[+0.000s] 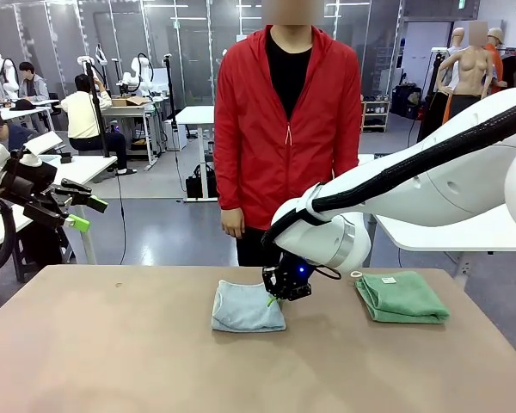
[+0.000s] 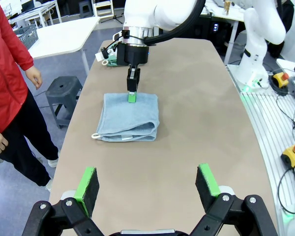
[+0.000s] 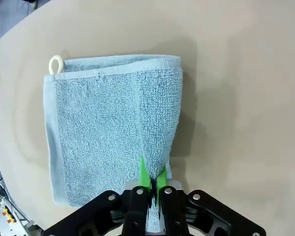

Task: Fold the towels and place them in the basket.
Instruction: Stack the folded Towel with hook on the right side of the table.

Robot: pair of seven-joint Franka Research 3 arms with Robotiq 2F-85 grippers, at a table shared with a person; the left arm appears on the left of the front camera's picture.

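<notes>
A folded pale blue-grey towel (image 1: 246, 307) lies near the middle of the table, with a white loop at one corner (image 3: 55, 64). My right gripper (image 1: 275, 298) is shut on the edge of this towel (image 3: 113, 128), green pads pinching the terry at its right side (image 2: 132, 96). A folded mint green towel (image 1: 402, 297) with a small white tag rests on the table to the right. My left gripper (image 2: 147, 186) is open, held up off the table at the left (image 1: 79, 213), nothing between its fingers. The basket is off beyond the table, behind the person.
A person in a red jacket (image 1: 286, 120) stands at the far edge of the table, hands down at their sides. A grey stool (image 2: 63, 93) stands on the floor beside the table. Bare tabletop (image 1: 112, 344) lies in front and to the left.
</notes>
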